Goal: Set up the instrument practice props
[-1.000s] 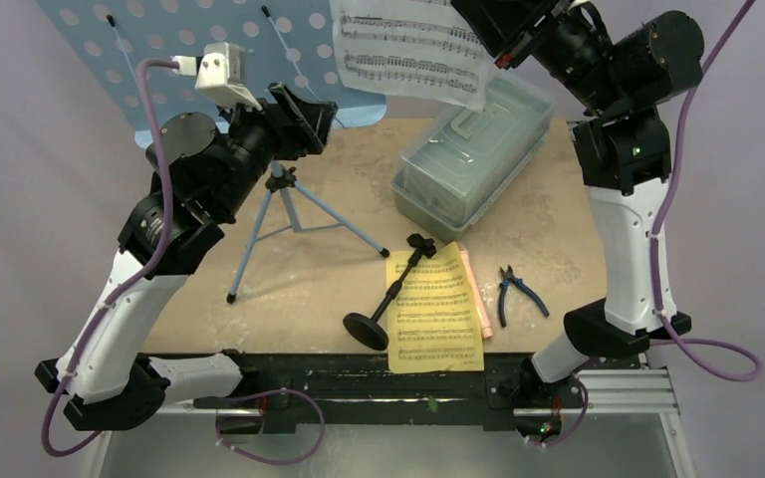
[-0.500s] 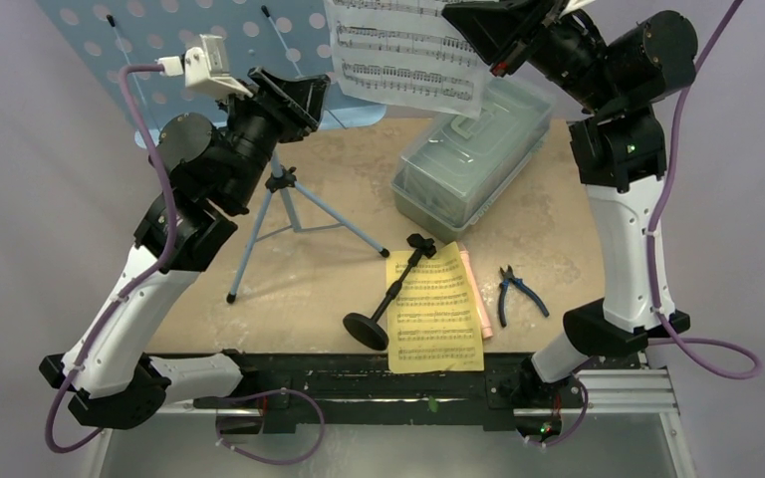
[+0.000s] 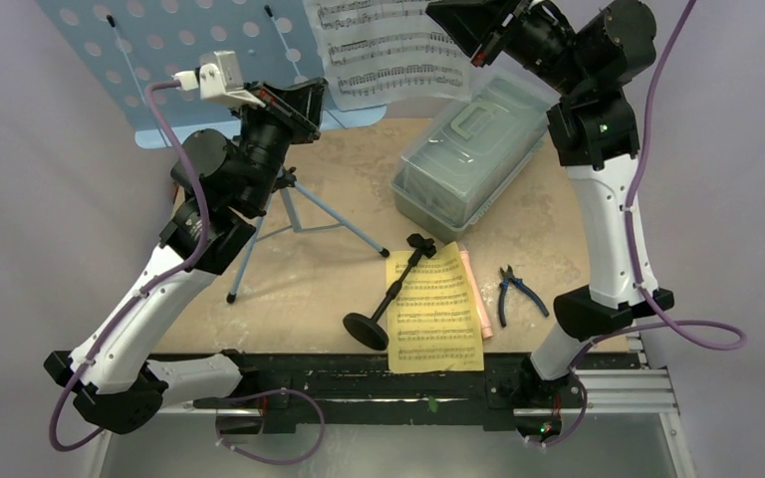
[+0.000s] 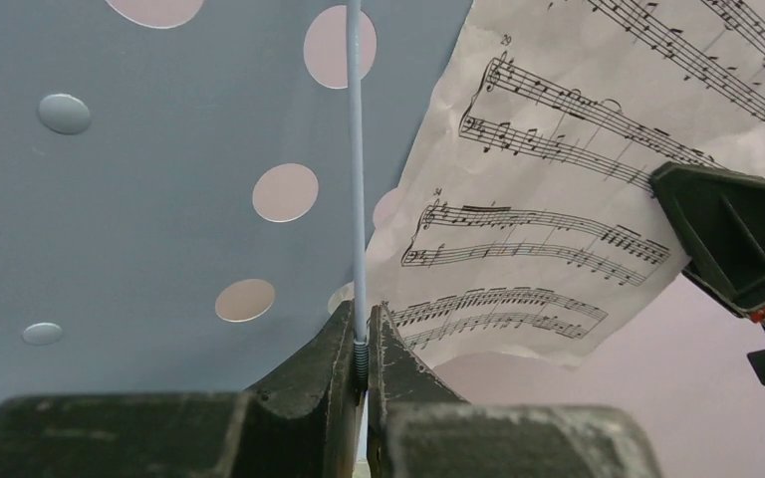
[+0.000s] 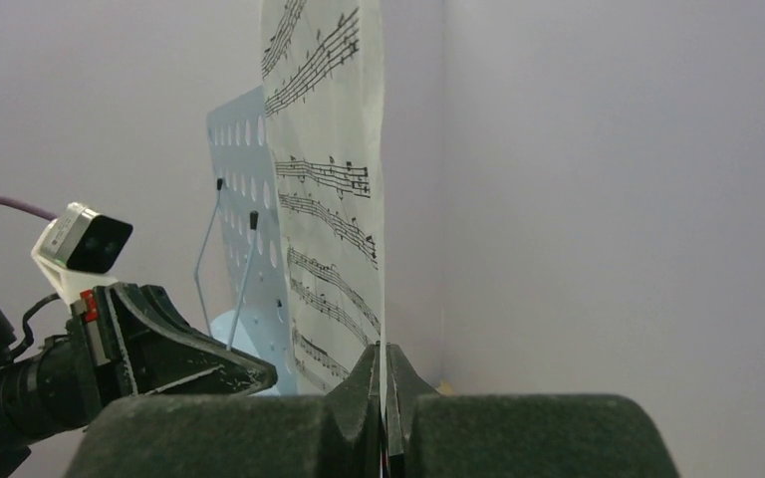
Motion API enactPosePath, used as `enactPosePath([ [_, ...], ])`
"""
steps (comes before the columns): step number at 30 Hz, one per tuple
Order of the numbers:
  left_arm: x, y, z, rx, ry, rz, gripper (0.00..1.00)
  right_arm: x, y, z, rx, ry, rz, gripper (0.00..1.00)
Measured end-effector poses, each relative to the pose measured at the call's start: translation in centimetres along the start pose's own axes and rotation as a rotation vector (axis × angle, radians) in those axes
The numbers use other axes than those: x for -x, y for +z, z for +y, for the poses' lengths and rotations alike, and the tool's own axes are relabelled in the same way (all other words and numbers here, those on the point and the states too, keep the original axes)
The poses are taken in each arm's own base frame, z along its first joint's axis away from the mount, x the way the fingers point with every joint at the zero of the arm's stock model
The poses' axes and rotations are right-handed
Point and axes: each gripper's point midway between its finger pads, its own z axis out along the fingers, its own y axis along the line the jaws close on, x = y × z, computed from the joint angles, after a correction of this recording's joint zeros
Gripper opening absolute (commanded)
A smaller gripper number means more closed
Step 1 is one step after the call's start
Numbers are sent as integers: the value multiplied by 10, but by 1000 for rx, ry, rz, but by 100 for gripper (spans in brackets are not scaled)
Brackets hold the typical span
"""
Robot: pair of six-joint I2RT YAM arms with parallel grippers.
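Two sheets: white music sheet [image 3: 383,50] aloft beside the light blue music stand [image 3: 159,60], yellow sheet [image 3: 434,309] flat on the worktop [image 3: 309,269].
Left pincer [image 4: 361,344]: clamped on that stand's wire page holder [image 4: 356,149].
Right pincer [image 5: 382,363]: pinching the white music sheet's edge.

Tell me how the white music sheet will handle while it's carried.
Probably floppy: the white music sheet looks creased and bowed. Likely very light, since the right gripper pinches only one edge. It may tear if tugged.
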Motion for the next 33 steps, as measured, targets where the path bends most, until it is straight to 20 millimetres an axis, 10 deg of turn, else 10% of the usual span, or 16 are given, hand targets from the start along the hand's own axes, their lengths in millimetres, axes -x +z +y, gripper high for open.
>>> enactPosePath([
  [14,5,-14,-13,-166,100,-99,0,7,24,23,77,-14,-67,0],
  [33,4,-13,-14,-188,123,-116,0,-33,68,54,121,18,-61,0],
])
